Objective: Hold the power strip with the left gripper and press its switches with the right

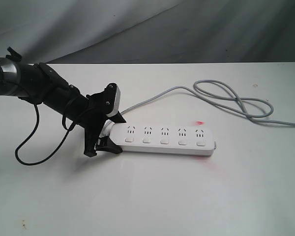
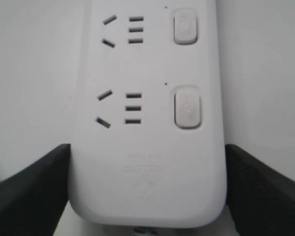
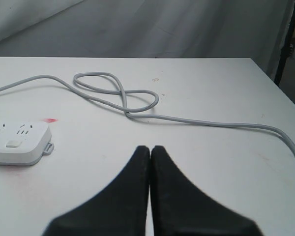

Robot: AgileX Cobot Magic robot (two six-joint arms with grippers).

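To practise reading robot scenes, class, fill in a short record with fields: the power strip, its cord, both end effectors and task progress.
power strip: white, five sockets, flat on the table
switches: five in a row, none touched
cord: grey, lying in loops on the table
left end effector: jaws clamped on the strip's rounded end
right end effector: jaws shut, empty, clear of the strip
progress: strip held; pressing not yet begun
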